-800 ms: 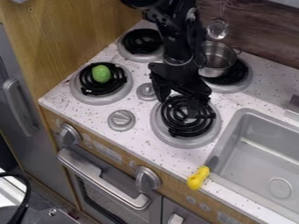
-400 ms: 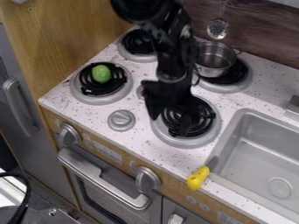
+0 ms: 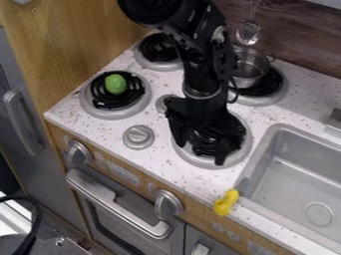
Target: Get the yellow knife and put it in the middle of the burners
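Fingers [image 3: 178,133] further forward, nearer the yellow knife [image 3: 226,202]

Glossy black arm — rounded joints, thin black cable.

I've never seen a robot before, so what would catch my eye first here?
Probably the black gripper, hanging open over the burner nearest the sink. Next, the bright yellow knife handle at the counter's front edge, beside the sink, and the green object on the front-left burner.
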You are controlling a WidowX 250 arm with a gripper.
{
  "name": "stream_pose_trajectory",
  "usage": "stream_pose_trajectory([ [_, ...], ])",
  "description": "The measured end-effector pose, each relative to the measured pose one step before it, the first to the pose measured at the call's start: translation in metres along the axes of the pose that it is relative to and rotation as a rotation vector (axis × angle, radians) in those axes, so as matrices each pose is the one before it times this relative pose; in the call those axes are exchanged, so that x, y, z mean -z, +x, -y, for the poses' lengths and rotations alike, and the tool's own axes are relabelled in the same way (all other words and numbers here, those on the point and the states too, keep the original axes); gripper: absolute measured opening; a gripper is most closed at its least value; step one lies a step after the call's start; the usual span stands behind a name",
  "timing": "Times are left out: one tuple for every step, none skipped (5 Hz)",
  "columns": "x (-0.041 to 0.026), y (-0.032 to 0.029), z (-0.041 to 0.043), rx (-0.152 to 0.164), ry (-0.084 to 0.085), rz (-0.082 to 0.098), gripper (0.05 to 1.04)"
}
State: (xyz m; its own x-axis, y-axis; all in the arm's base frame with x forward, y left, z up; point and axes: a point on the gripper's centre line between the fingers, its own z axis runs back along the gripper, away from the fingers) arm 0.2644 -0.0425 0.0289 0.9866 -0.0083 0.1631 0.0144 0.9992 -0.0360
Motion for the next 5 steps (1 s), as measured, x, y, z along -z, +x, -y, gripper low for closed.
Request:
stream_pose_trajectory([
  [0.02271,-0.01672,0.02209,-0.0051,-0.054,-0.0583,0.997],
  [0.03161,-0.00764,0.00654,0.0384,0.029,-0.078,0.997],
  [0.0211,-0.0024,0.00625,-0.0086,-0.0079,-0.0618,0.997],
  [0.02243,0.00398,0.00818,0.019,0.0045,0.0111,0.997],
  [0.00502,0.01042,0.00066,-0.0177,0.0321,0.0314,0.997],
])
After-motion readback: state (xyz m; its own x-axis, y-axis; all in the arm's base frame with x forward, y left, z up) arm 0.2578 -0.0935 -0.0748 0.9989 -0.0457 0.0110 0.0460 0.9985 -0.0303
